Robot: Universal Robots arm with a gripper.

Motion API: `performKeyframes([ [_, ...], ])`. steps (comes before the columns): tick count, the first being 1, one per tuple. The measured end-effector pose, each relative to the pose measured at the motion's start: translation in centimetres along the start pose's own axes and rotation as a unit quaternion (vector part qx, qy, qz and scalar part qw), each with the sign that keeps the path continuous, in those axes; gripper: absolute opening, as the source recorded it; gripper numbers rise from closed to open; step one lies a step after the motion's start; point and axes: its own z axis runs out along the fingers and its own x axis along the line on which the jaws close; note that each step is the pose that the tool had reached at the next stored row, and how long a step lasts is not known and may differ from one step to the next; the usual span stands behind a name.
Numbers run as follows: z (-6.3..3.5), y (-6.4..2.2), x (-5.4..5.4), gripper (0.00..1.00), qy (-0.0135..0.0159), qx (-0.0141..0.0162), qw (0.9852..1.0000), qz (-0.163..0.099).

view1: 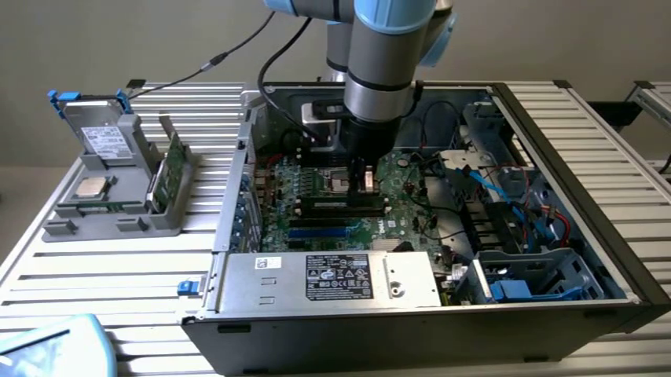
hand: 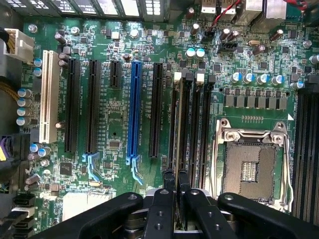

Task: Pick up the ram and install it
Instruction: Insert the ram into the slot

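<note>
The ram (hand: 176, 124) shows edge-on as a thin pale strip in the wrist view. It stands upright along the black memory slots (hand: 188, 124) next to the CPU socket (hand: 251, 167). My gripper (hand: 175, 181) is shut on its near end, one black finger on each side. In the exterior view, the gripper (view1: 367, 187) reaches straight down into the open computer case (view1: 587, 196). It stands just above the motherboard (view1: 314, 184), with the ram (view1: 367, 181) as a thin dark strip running left from the fingers. I cannot tell whether the ram is seated in a slot.
A silver power supply (view1: 330, 279) fills the case's front. Blue and red cables (view1: 524, 196) and drive bays lie at the exterior view's right. Outside the case, a grey holder (view1: 115, 204) carries a taller green card (view1: 168, 169). Long black, blue (hand: 133, 109) and white (hand: 48, 94) expansion slots cross the board.
</note>
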Motion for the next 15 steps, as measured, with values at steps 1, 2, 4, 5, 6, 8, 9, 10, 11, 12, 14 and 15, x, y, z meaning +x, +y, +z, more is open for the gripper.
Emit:
performKeyframes([
  [1,0.00,0.00,-0.04,0.13,0.0009,-0.0004,1.0000,0.000],
  [2,0.00,-0.01,-0.07,0.13,0.0016,-0.0007,1.0000,0.000],
  [4,0.00,-0.01,-0.10,0.13,0.0024,-0.0010,1.0000,0.000],
  [5,-0.01,-0.01,-0.10,0.13,0.0026,-0.0011,1.0000,0.000],
  [6,0.00,-0.02,-0.10,0.13,0.0027,-0.0011,1.0000,0.000],
  [8,-0.01,-0.06,-0.10,0.13,0.0029,-0.0012,1.0000,0.000],
  [9,-0.01,-0.11,-0.10,0.13,0.0031,-0.0014,1.0000,0.000],
  [10,-0.01,-0.11,-0.10,0.13,0.0031,-0.0014,1.0000,0.000],
  [11,-0.01,-0.11,-0.10,0.13,0.0031,-0.0014,1.0000,0.001],
  [12,-0.01,-0.11,-0.10,0.13,0.0031,-0.0014,1.0000,0.001],
  [14,-0.01,-0.07,-0.11,0.13,0.0031,-0.0014,1.0000,0.002],
  [15,-0.01,-0.04,-0.12,0.13,0.0030,-0.0014,1.0000,0.002],
])
